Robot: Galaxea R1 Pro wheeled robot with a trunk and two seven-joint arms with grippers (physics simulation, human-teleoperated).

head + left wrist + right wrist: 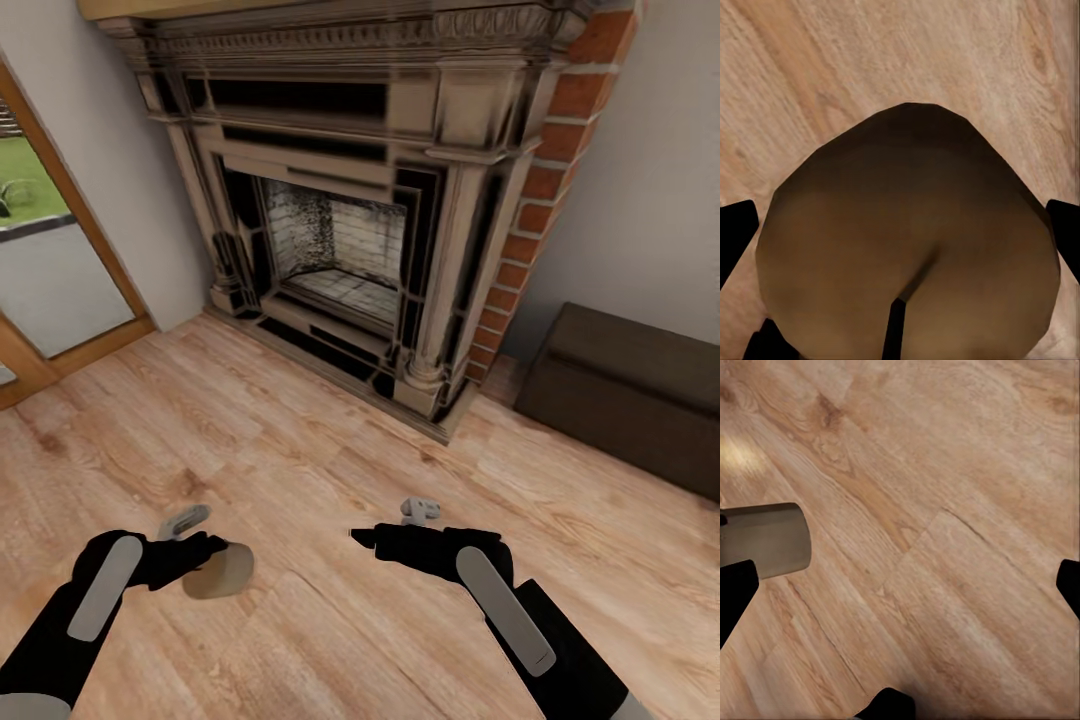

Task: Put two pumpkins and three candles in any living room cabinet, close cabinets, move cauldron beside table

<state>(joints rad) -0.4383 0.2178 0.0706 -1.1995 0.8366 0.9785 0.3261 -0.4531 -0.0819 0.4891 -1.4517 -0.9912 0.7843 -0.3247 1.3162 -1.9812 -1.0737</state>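
Bare wood floor [330, 420] spreads before fireplace [350, 210]; left tool [205, 560] grips candle [222, 572], right tool [365, 538] spread, empty.

Across the lower half of the head view the floor [330, 460] is light honey-brown wood with darker streaked grain and knots. At the top centre the fireplace [350, 200] is weathered cream and tan stone with black panels, its firebox lined in mottled grey-white brick. The chimney edge [545, 190] at upper right is red-orange brick with pale mortar, against a plain off-white wall [650, 200]. At the right edge the cabinet [630, 390] is dark brown. At lower left the candle [222, 570] is grey-tan, shading to dark brown. Both arms are black with grey strips; the left gripper [195, 555] and right gripper [362, 538] are black.
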